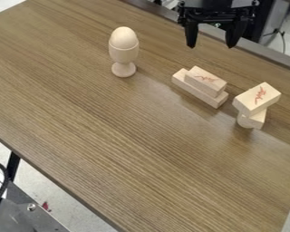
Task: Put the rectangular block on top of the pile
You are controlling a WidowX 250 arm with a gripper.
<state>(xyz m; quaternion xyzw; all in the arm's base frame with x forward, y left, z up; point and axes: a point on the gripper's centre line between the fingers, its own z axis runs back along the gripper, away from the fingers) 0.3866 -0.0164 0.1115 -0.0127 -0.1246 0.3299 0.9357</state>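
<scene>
In the camera view, the gripper hangs at one o'clock, fingers apart with nothing between them. At two o'clock, what is probably the rectangular block lies on a longer block; the pile meant is likely the one at three. It should be light, stiff, slightly slippery, best pinched mid-length across its narrow width. Near half past eleven, an upright cup holds an egg-shaped piece
</scene>
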